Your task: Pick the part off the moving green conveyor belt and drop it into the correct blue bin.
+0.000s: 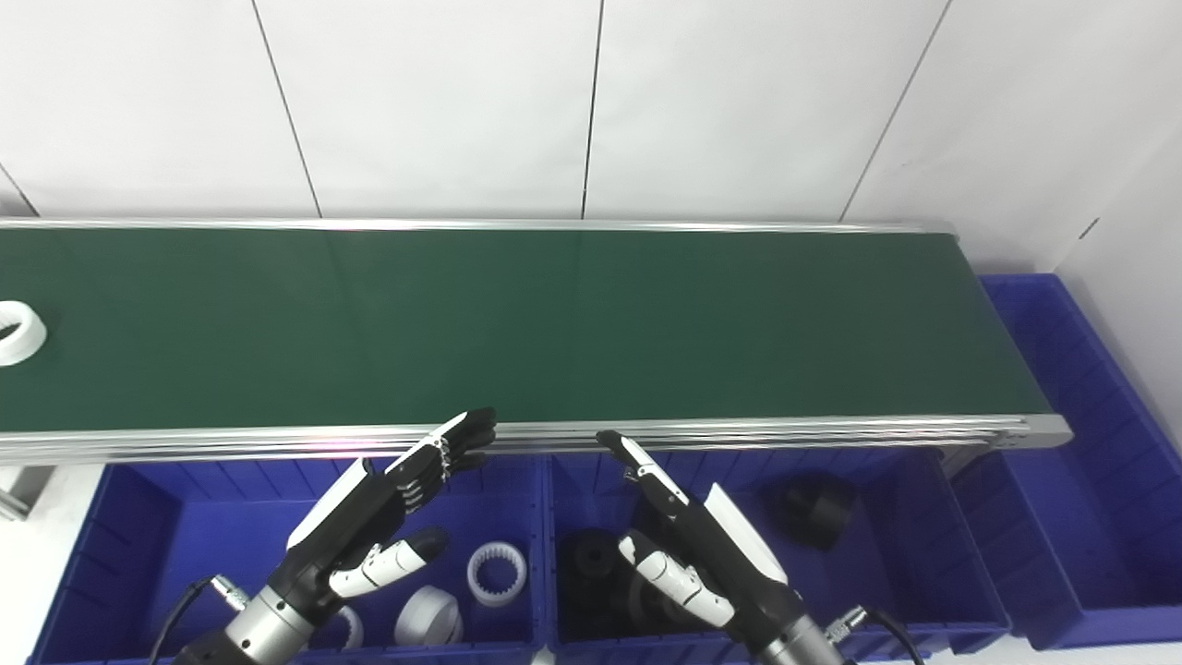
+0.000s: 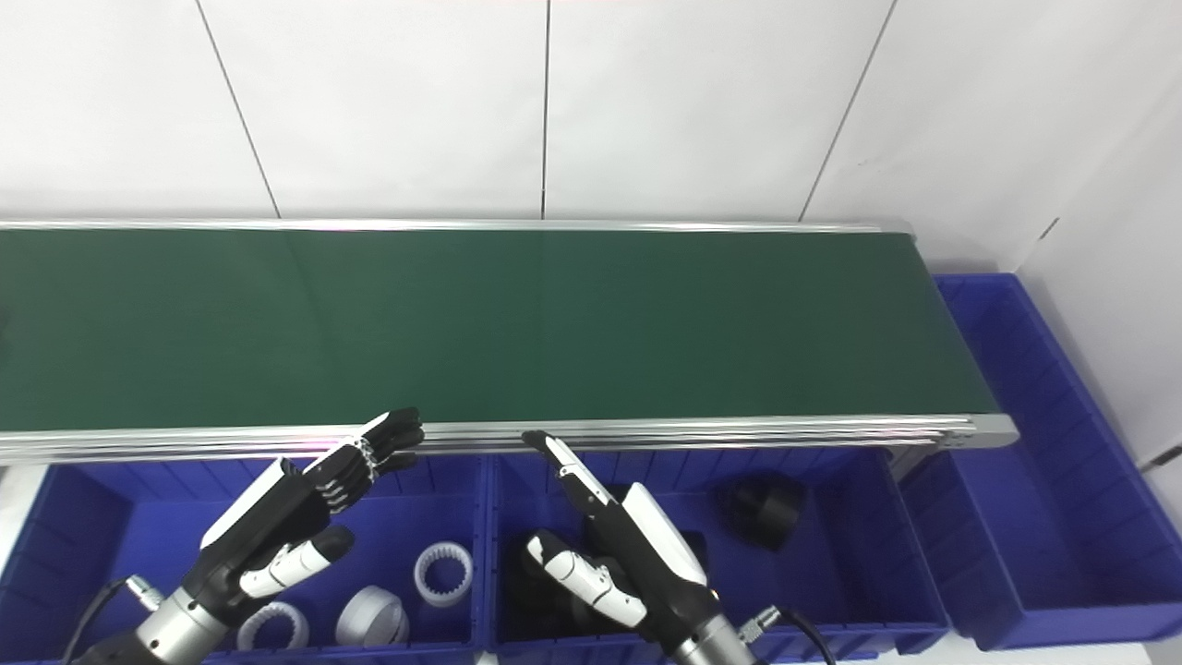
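- The part, a white toothed ring, sat at the far left end of the green conveyor belt, cut by the edge of the left eye view and out of the right eye view altogether. It was well apart from both of your hands.
- Your left hand hovered above the left blue bin, fingers spread, holding nothing, fingertips near the belt's front rail.
- Your right hand hovered above the middle blue bin, fingers extended and apart, likewise empty.
- The left blue bin already contained white parts: a toothed ring and a white cap-like piece among them. The middle blue bin held black parts, one plainly seen.
- A third blue bin stood past the belt's right end; it looked empty.
- Judgement: for this part, nothing was yet done. Reach, grasp, lift and drop all remained. By colour, the left bin appeared the correct destination.
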You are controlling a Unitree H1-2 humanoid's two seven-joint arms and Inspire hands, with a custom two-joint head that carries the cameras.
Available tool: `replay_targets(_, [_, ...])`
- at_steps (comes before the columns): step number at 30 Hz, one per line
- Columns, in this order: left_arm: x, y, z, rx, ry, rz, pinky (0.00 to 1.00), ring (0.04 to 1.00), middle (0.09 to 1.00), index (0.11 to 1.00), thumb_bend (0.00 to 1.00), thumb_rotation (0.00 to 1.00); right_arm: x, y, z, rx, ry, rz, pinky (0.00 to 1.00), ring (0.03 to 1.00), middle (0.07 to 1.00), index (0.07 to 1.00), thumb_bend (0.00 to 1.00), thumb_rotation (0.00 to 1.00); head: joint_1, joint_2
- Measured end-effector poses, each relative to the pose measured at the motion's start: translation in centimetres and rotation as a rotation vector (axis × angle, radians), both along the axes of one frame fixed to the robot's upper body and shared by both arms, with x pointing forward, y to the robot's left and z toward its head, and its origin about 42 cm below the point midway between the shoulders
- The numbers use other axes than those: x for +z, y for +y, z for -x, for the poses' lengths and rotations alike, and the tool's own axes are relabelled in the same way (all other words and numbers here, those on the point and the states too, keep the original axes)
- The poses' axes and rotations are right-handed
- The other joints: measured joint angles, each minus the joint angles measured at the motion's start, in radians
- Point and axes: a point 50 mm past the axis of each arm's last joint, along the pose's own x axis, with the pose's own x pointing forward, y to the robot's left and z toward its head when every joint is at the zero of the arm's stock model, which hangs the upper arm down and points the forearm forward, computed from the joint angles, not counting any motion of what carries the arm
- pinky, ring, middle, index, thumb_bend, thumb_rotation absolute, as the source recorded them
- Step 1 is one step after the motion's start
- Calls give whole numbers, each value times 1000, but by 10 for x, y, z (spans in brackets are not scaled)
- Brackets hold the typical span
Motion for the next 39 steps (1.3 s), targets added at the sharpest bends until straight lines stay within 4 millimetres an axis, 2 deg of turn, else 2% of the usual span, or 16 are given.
replay_targets(32, [1, 4, -1, -7, 1, -14, 917, 958, 971, 948, 477, 751, -1, 3, -1, 0, 2, -3, 937, 981, 1000, 984, 448, 1000, 0, -9])
replay_targets(36, [1, 4, 0, -9, 2, -15, 925, 958, 970, 950, 482, 740, -1, 3, 0, 0, 1, -1, 934, 980, 1000, 986, 443, 1000, 40, -23])
replay_targets(39, [-2, 2, 1, -17, 2, -14, 924, 951, 964, 948, 501, 744, -2, 1, 3, -1, 8, 3, 931, 979, 1000, 987, 432, 1000, 112, -70])
